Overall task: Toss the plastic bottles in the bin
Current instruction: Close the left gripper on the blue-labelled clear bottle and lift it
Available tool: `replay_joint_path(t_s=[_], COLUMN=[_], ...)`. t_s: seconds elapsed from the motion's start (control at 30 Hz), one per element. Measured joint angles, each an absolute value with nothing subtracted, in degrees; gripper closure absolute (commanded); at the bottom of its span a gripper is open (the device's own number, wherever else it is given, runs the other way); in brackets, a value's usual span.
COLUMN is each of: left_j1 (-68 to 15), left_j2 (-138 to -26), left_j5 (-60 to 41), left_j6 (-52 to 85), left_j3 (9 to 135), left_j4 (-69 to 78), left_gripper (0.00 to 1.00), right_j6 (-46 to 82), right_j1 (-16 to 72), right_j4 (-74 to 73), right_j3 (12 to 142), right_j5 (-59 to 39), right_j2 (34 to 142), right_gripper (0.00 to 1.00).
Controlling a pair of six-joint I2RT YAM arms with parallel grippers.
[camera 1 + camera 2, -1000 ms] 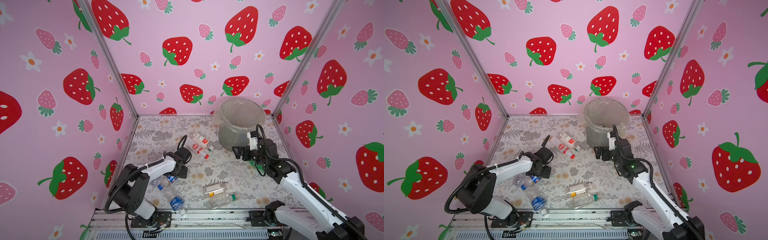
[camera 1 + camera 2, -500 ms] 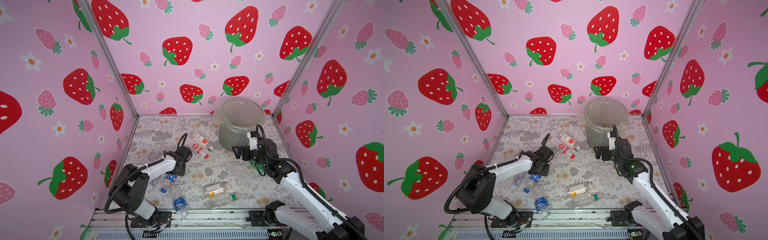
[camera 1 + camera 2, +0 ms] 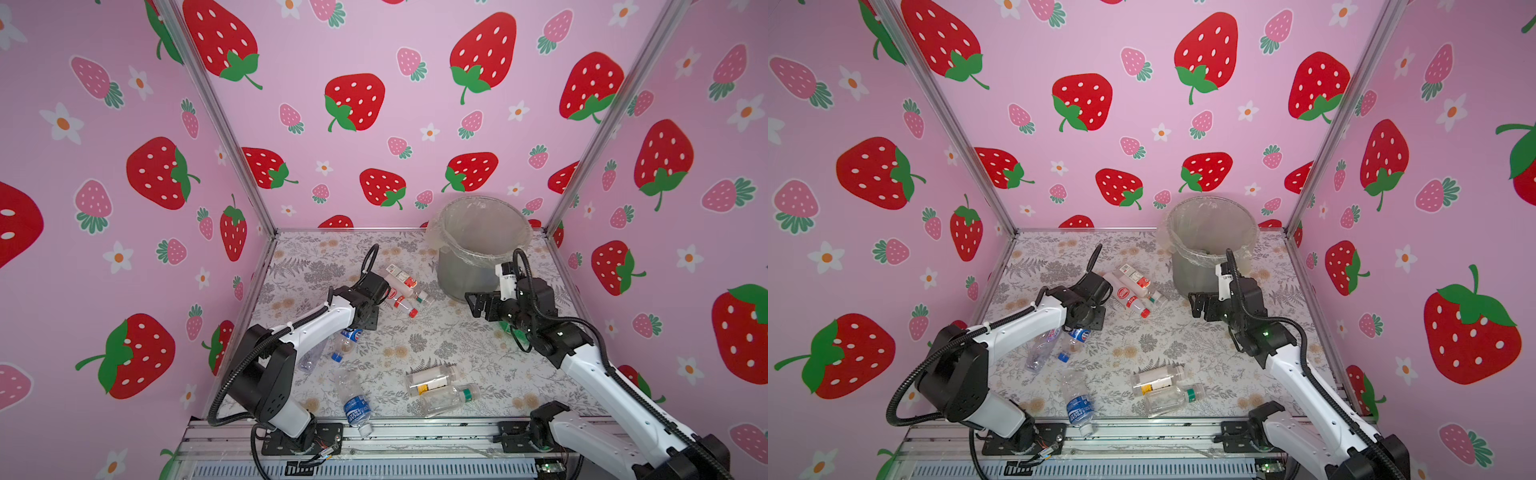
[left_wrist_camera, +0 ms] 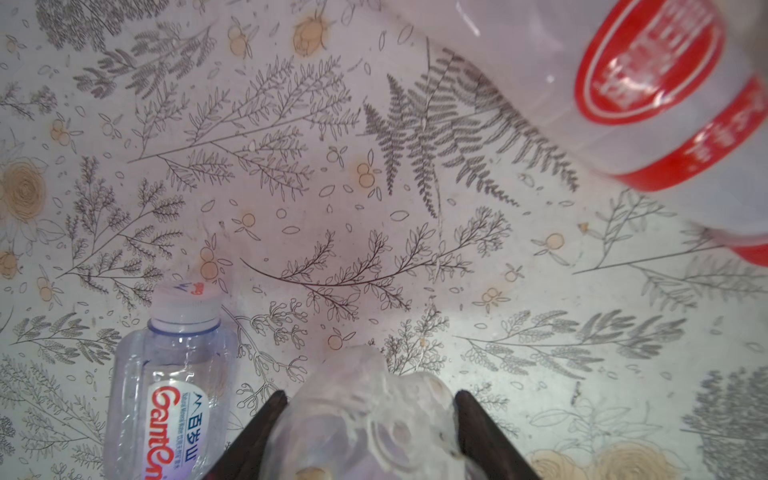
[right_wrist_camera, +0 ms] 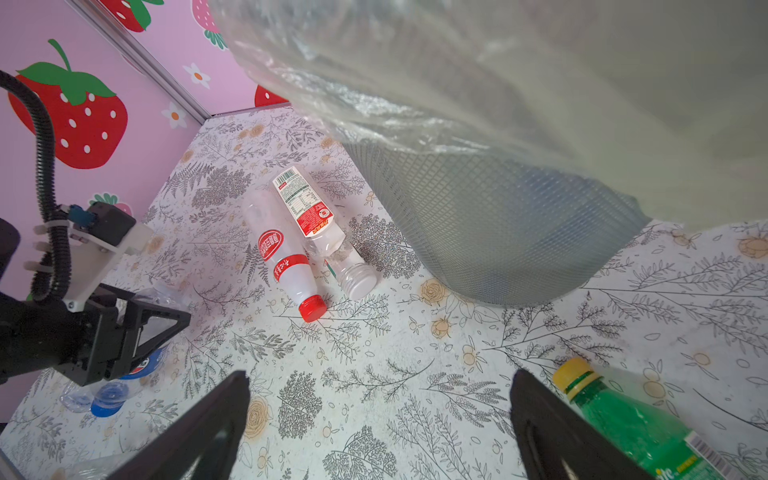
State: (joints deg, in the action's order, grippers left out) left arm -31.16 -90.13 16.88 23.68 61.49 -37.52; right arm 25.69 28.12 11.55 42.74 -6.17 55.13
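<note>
Plainly the left gripper (image 4: 370, 399) pinches a clear bottle (image 4: 365, 428) between its fingers, likely for carrying to the bin (image 5: 498, 216), with a Ganten bottle (image 4: 166, 395) lying just outside one finger. The right gripper (image 5: 380, 376) hangs spread and empty, the bin ahead of its fingertips and a green bottle (image 5: 623, 419) just outside one finger; what the bin holds I cannot tell.

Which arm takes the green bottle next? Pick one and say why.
Right. The right pincer, open and empty, sits beside the green bottle, near the bin. The left pincer is farther off, closed on a crumpled clear bottle.
</note>
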Motion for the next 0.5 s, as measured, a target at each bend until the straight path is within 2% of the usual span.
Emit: replay_joint_path(t_s=[0.5], left_j1=[-30.0], left_j2=[-80.9], left_j5=[1.7], left_j6=[23.9], left_j3=[66.2], left_j4=[-32.3], left_gripper=[0.37], right_j6=[26.9], right_j1=[28.1], right_j4=[11.6], right_j3=[37.1], right_j5=[-3.7], right_j2=[53.5], right_gripper=[0.01])
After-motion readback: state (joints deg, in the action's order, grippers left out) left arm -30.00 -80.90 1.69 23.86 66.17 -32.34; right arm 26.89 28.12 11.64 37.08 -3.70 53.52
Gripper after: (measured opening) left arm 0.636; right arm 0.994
